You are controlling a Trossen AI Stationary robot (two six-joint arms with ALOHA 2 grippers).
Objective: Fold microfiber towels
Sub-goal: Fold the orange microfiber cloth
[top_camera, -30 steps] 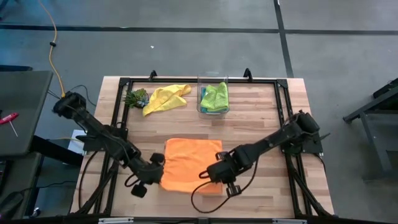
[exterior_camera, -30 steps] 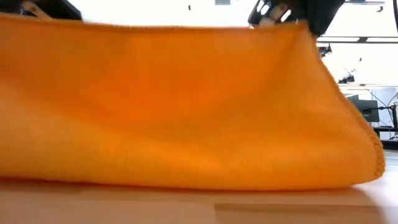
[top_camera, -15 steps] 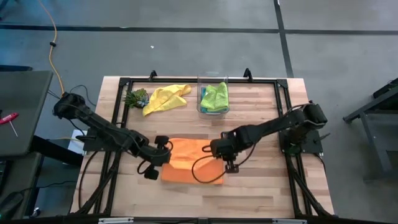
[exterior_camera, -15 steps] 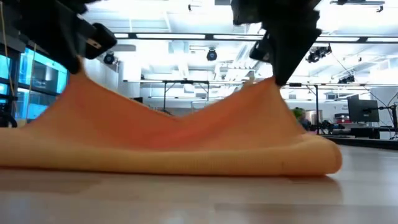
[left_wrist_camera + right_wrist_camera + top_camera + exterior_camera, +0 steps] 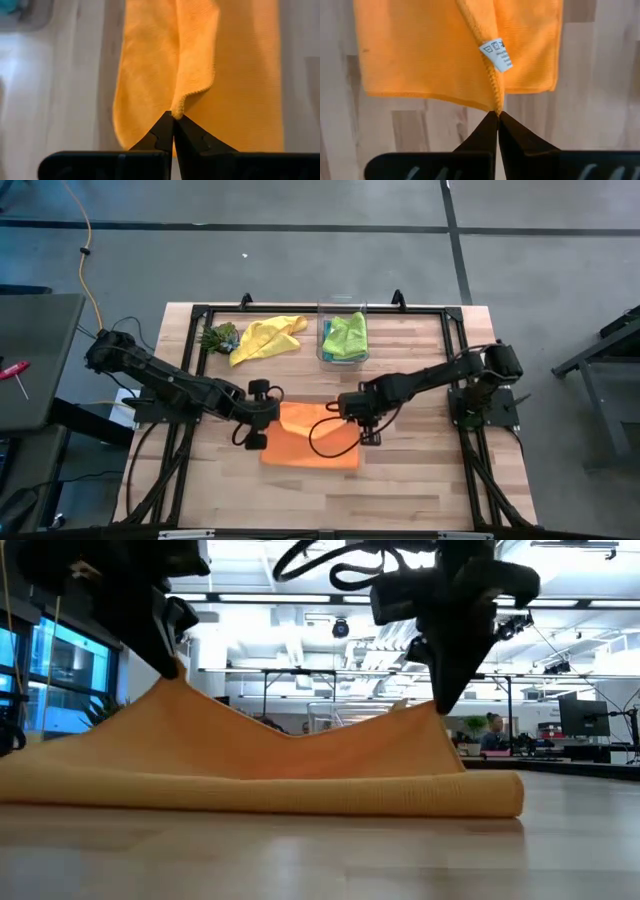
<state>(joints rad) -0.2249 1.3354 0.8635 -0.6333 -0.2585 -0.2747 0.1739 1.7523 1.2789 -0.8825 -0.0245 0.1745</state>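
An orange towel (image 5: 312, 442) lies in the middle of the table, doubled over itself, with its fold (image 5: 300, 802) toward the near edge. My left gripper (image 5: 268, 420) is shut on its left raised corner and my right gripper (image 5: 350, 416) on its right raised corner. Between the two corners the top layer sags (image 5: 300, 745). A yellow towel (image 5: 266, 337) lies crumpled at the far left. A lime green towel (image 5: 346, 335) sits in a clear box (image 5: 322, 330) at the far middle. My left gripper pinches a hemmed corner (image 5: 177, 107) of the orange towel between its two fingertips, slanting down from the table's left. The corner is held up off the table (image 5: 176, 680), and the cloth slopes down from it onto the layer below. My right gripper pinches the hemmed corner (image 5: 495, 102) beside the white care label (image 5: 497, 54) between its fingertips, coming from above and pointing down. That corner is raised (image 5: 436, 712). The rest of the towel rests on the table.
A small green leafy clump (image 5: 218, 337) lies at the far left beside the yellow towel. A black frame (image 5: 300, 310) runs along the table's far and side edges. Bare wood (image 5: 400, 480) shows near the front edge and to the right.
Both grippers have moved from near the front edge toward the far edge, still shut, sinking a little. They have drawn the towel's near edge up and over the rest, so the towel is folded over. The lower layer has stayed on the table.
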